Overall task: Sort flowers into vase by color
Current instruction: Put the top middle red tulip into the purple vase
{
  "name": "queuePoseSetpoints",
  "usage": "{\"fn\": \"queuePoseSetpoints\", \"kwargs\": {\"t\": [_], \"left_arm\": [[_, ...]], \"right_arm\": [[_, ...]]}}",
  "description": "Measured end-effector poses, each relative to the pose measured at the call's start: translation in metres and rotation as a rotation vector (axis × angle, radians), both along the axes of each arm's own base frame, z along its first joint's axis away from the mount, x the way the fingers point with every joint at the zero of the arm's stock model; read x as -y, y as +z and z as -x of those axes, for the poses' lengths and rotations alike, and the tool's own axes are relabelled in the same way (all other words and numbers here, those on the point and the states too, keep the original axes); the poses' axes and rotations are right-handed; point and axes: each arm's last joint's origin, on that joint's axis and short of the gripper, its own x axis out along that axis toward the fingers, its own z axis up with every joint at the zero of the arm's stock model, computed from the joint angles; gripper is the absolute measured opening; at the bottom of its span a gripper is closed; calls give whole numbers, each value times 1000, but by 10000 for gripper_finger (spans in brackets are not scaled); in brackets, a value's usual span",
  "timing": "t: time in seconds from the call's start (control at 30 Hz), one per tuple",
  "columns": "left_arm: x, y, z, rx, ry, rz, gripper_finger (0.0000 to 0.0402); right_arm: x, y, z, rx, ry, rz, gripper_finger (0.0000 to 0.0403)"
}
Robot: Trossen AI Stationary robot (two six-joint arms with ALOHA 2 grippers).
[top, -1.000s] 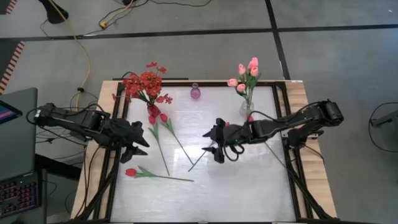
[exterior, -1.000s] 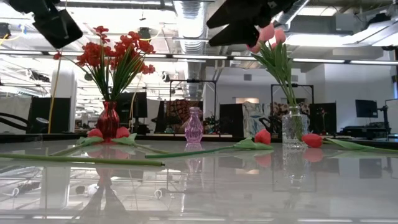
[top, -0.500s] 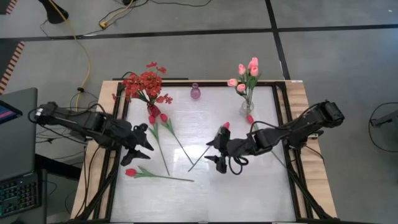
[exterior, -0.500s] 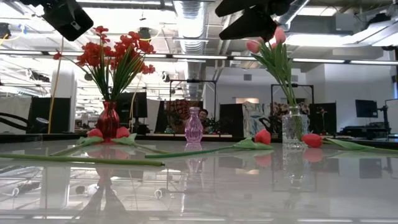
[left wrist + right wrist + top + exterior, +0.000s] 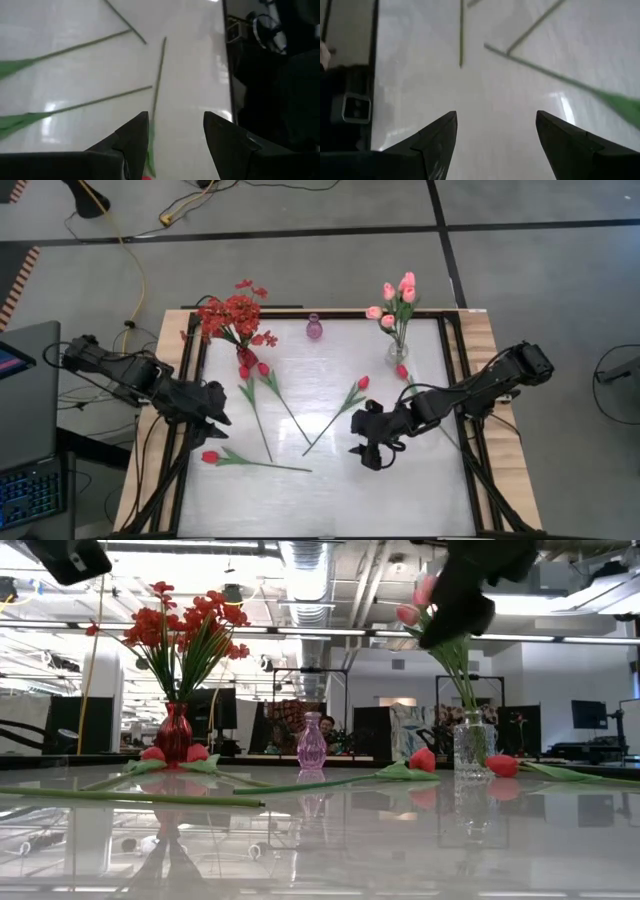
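The left pincer [image 5: 208,402] hangs over the left edge of the surface [image 5: 330,490], its fingers [image 5: 134,135] spread and released, with nothing between them. In the left wrist view, bare green stems [image 5: 159,70] lie on the surface beyond the fingertips.

The right pincer [image 5: 368,442] hangs over the middle of the surface, right of centre and toward the near side. Its fingers [image 5: 437,137] are also spread and released, holding nothing. In the low view it shows high above the surface, in front of the pink buds.

Flower positions:
- A red vase [image 5: 245,357] at the far left holds a spray of small red blossoms [image 5: 230,315].
- A clear vase [image 5: 398,352] at the far right holds the light pink tulips [image 5: 400,295].
- A small purple vase [image 5: 314,328] stands between the two at the far edge, with nothing visible in it.
- Two red tulips [image 5: 262,369] lie with their buds just beside the red vase, stems running toward the near side.
- One red tulip [image 5: 210,457] lies near the left pincer at the near left.
- One red tulip [image 5: 363,382] lies in the middle, its stem slanting toward the near left.
- One red tulip [image 5: 401,370] lies just beside the clear vase.
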Motion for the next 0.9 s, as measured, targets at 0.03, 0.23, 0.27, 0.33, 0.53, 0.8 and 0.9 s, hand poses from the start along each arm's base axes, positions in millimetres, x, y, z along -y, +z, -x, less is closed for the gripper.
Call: {"fn": "queuePoseSetpoints", "kwargs": {"t": [0.03,0.23,0.27,0.33,0.53,0.8,0.9], "left_arm": [[1,1,-2,-3,5,-17,176],[9,-18,-33,9,-14,-242,176],[12,-25,-40,9,-42,-266,176],[18,-35,-56,56,-79,-296,176],[19,-55,-100,276,60,-270,179],[12,-94,-158,316,65,-123,233],[8,-114,-176,316,77,-112,265]], "right_arm": [[0,-1,1,-17,6,0,299],[7,-4,3,-52,0,65,299],[9,-4,2,-50,-28,66,299],[12,-4,2,-54,-90,51,299],[16,-10,9,-157,-221,6,299],[8,-13,18,-187,-271,62,299],[3,-13,20,-190,-280,45,299]]}}
